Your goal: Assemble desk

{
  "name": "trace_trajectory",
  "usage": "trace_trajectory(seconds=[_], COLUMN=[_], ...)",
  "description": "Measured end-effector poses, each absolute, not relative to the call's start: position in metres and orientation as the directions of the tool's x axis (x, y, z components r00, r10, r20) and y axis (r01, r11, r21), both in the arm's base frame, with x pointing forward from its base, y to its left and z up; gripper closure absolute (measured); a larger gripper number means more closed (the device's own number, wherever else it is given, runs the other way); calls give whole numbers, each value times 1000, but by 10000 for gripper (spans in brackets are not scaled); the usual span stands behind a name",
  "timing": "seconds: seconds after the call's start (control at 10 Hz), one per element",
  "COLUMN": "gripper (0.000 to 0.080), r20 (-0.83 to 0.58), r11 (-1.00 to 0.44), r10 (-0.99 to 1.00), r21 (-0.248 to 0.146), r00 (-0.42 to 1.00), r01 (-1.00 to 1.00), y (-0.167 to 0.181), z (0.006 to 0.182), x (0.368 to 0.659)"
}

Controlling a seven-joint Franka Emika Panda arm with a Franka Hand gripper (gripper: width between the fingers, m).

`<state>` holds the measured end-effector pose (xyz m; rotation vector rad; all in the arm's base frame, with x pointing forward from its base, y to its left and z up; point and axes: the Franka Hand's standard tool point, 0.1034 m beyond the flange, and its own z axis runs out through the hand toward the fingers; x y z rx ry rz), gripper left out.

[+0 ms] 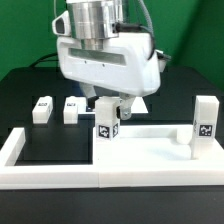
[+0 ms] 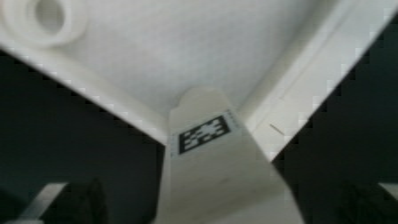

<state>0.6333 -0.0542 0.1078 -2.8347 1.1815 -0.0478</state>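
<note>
black table is carrying the tabletop inside the wall; a leg is standing on its corner, the gripper hanging over it, jaws spread. leg-fitting seems underway; next, gripping it squarely and twisting.

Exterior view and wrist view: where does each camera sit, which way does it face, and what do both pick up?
Exterior view: off the arm, low in front of the black table, facing the gripper; shows the white hand and its fingers over a standing leg.
Wrist view: on the wrist, looking down between the fingers at the tagged leg; dark fingertips show either side of it.
Shared: that tagged leg, between open jaws.
</note>
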Motion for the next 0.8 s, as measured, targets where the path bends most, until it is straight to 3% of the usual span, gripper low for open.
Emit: trace_trajectory(seconds=[0.2,0.4,0.5,0.6,0.8], gripper=[151,417,417,511,511], r20=[7,7,-3,-8,-26], r11=[-718,-716,-637,-590,-418], r10=[-694,-697,-769,-805,-907], r21=[-81,-81,-82,-82,-79], r00=[719,718,639,593,421], r01=[-692,-694,-766,-803,-905], y=[-51,-51,-51,-51,-51], z=[108,107,107,107,109], x=[634,634,634,634,635])
